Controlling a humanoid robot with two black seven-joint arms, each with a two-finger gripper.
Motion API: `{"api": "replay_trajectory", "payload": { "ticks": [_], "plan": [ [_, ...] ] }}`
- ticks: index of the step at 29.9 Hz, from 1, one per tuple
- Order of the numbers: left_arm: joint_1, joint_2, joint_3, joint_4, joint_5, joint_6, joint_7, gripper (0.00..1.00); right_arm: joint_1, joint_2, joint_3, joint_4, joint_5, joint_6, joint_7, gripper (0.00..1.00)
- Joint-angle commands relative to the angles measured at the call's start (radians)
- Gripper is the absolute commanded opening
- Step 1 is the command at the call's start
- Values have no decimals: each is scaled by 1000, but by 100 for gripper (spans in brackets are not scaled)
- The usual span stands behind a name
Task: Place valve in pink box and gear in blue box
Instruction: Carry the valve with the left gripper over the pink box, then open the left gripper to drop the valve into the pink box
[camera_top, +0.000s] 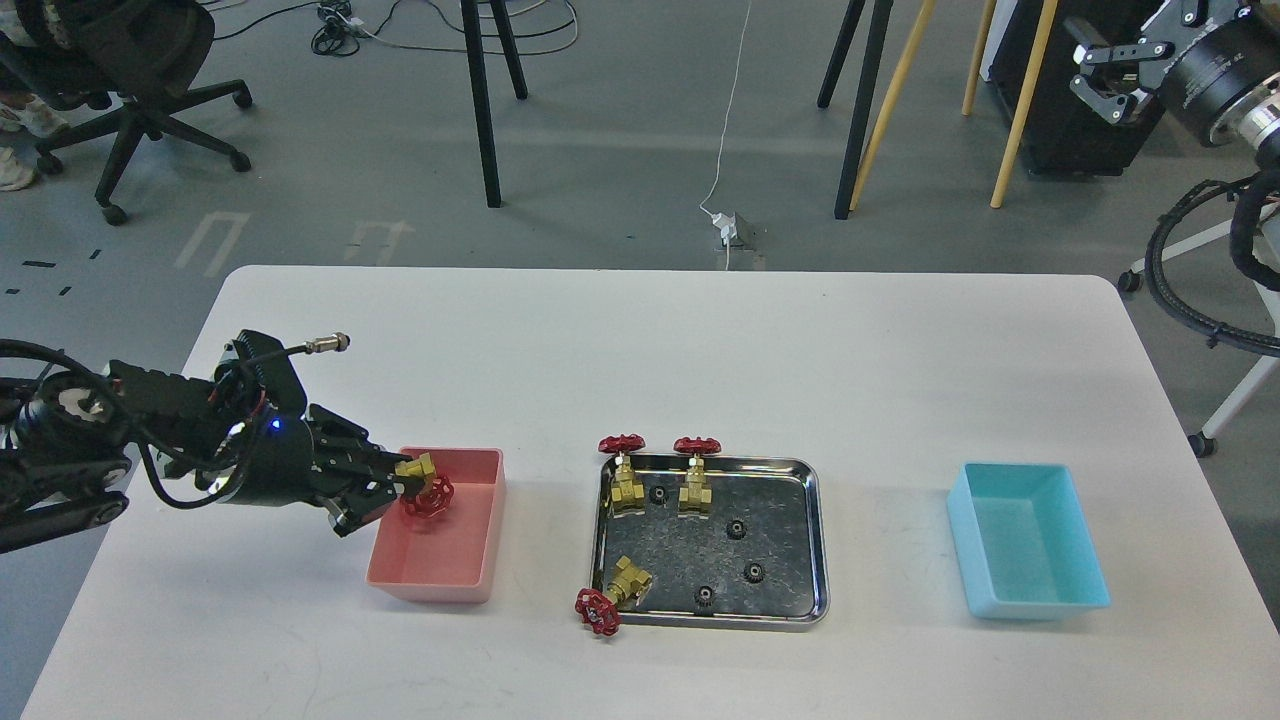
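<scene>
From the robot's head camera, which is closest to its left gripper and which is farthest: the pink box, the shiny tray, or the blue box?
1. Pink box, right under the left gripper.
2. Metal tray, mid-table.
3. Blue box, far right.

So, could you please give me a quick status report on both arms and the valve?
Left pincer shut on valve, over pink box. Right pincer raised off the table, open, empty. Blue box empty. Nothing in the way.

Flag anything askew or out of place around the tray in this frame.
One valve lies tipped at the steel tray's front-left corner, its red handwheel hanging over the rim onto the table. The other two tray valves lie on their sides too.
</scene>
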Motion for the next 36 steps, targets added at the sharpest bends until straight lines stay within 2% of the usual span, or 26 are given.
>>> {"api": "replay_trajectory", "payload": {
  "ticks": [1, 5, 24, 31, 36],
  "plan": [
    [13, -7, -1, 7, 1, 2, 0, 20, -5, -5, 3, 0, 0, 0, 0, 99],
    [14, -7, -1, 7, 0, 5, 0, 23, -6, -6, 5, 0, 2, 0, 0, 99],
    [10, -4, -4, -5, -6, 17, 0, 52, -20, -14, 8, 3, 3, 0, 0, 99],
    [13, 38, -143, -47, -40, 6, 0, 68, -11, -34, -6, 37, -27, 0, -2, 99],
    [7, 100, -223, -108, -133, 5, 0, 73, -6, -77, -28, 111, -248, 0, -20, 99]
  ]
}}
